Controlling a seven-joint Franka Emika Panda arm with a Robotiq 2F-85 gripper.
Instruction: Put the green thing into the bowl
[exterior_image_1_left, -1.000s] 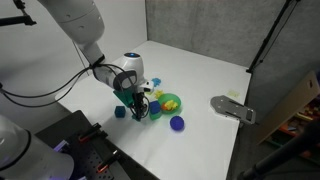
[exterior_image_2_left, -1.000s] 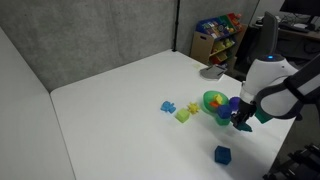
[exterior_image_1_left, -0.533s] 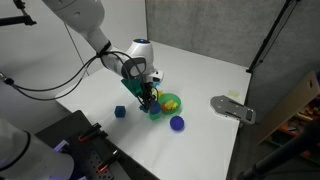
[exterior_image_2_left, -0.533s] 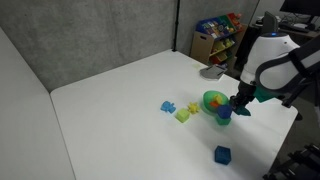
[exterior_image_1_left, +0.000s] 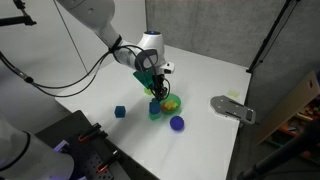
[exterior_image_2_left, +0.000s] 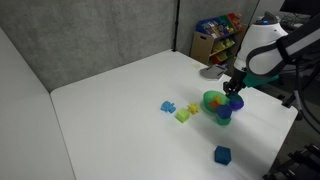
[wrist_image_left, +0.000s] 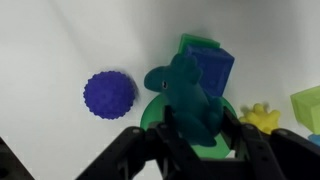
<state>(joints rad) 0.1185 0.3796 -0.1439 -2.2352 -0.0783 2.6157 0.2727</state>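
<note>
Risen and swung toward the lime-green bowl (exterior_image_1_left: 171, 102) since half a second ago, the gripper (exterior_image_1_left: 158, 90) hangs well above the bowl's edge, clamped on the teal toy to carry it clear of the rim. Near the bowl a blue-purple ball (exterior_image_1_left: 177, 123) and a blue block (wrist_image_left: 212, 66) crowd the descent; beyond it the table (exterior_image_1_left: 200, 70) lies open.

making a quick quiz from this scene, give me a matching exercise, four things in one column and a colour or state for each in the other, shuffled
Things:
1. teal toy
2. ball
3. cube
4. bowl

Colour or state:
a. lime green, round
b. dark blue, alone on the table away from the rest
c. held in the gripper
d. blue-purple, bumpy

Pairs: 1-c, 2-d, 3-b, 4-a
</note>
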